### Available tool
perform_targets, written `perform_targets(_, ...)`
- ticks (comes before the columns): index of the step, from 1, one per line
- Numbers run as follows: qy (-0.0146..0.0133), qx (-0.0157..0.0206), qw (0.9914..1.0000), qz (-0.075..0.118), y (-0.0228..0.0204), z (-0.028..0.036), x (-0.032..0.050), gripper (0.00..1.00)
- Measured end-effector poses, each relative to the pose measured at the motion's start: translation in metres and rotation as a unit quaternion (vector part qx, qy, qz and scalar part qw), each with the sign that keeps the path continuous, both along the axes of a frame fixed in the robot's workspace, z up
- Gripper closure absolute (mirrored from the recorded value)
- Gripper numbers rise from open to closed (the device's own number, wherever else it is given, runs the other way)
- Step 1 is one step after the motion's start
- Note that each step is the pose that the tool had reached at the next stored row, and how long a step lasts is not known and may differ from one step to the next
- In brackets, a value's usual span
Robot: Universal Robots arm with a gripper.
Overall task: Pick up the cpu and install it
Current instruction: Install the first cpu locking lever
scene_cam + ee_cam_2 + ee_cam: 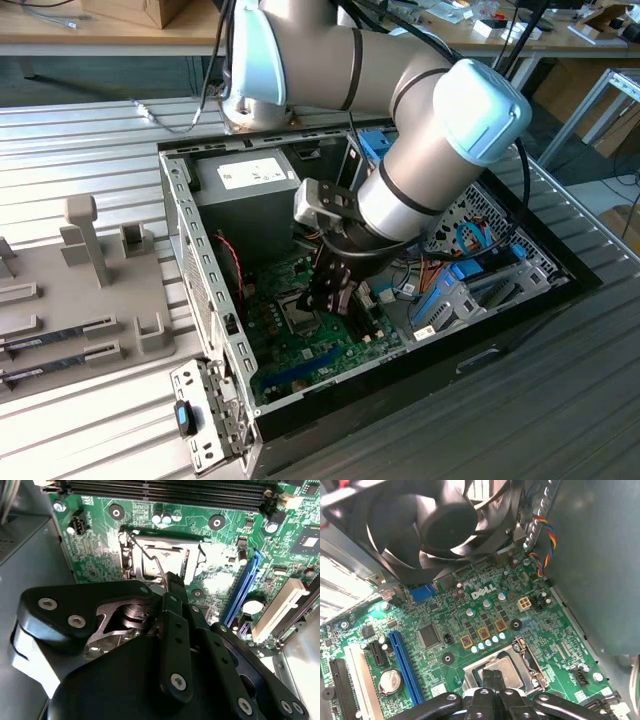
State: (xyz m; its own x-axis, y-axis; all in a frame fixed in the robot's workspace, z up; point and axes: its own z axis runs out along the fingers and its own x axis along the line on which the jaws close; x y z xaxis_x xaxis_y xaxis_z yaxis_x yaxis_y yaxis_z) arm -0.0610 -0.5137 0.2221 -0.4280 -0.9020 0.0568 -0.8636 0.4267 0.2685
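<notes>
My hand (492, 680) is closed together over the cpu (507, 670) in its socket (525, 652); slight misalignment risks bent pins.

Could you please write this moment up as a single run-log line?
stage: install | end effector: over socket on motherboard, inside computer case | cpu: in socket | grip: unclear
</notes>
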Motion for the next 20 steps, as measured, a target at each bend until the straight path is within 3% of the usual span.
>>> perform_targets(4,0.0000,0.0060,0.99998,0.000,0.0002,0.0083,0.0000,0.89)
perform_targets(7,-0.0003,0.0160,0.99987,0.000,0.0001,0.0191,-0.0005,0.89)
perform_targets(9,-0.0006,0.0196,0.99981,0.000,0.0001,0.0251,-0.0012,0.89)
perform_targets(11,-0.0010,0.0209,0.99978,0.000,0.0001,0.0323,-0.0018,0.89)
perform_targets(14,-0.0011,0.0212,0.99977,0.000,0.0015,0.0339,-0.0019,0.89)
perform_targets(18,-0.0010,0.0213,0.99977,0.000,0.0104,0.0339,-0.0018,0.89)
perform_targets(19,-0.0004,0.0219,0.99976,0.000,0.0118,0.0338,0.0001,0.89)
perform_targets(20,0.0024,0.0252,0.99968,0.000,0.0119,0.0338,0.0036,0.89)
